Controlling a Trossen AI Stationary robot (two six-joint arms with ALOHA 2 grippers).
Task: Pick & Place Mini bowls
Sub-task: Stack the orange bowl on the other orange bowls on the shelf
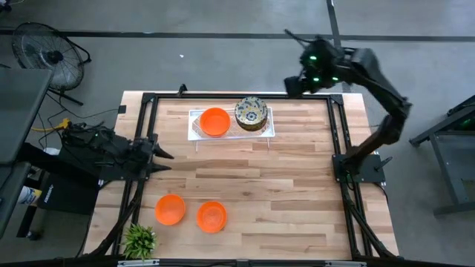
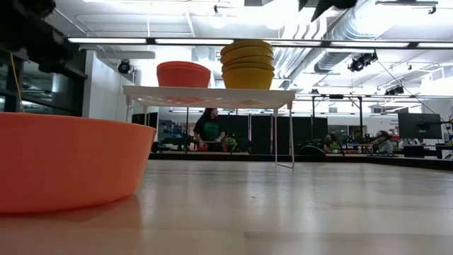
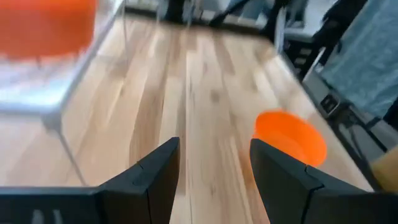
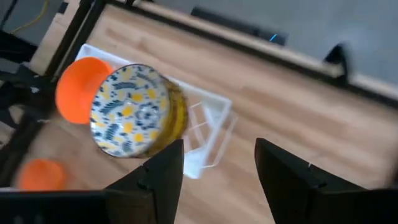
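A white lattice tray (image 1: 263,132) stands on thin legs at the table's far middle. On it sit one orange bowl (image 1: 214,122) and a stack of cream floral bowls (image 1: 251,113). They also show in the right wrist view, the orange bowl (image 4: 78,87) beside the floral stack (image 4: 134,112). Two more orange bowls (image 1: 169,209) (image 1: 211,216) rest on the table near the front left. My left gripper (image 1: 168,162) is open and empty at the table's left side, pointing right. One orange bowl (image 3: 290,137) lies ahead of it. My right gripper (image 1: 291,85) is open and empty, high over the far edge, right of the tray.
A small green plant (image 1: 139,239) stands at the front left corner. A black frame (image 1: 338,133) runs along the table's edges. In the low view an orange bowl (image 2: 71,163) fills the near left and the tray (image 2: 209,93) stands farther off. Bare wood lies in the table's middle and right.
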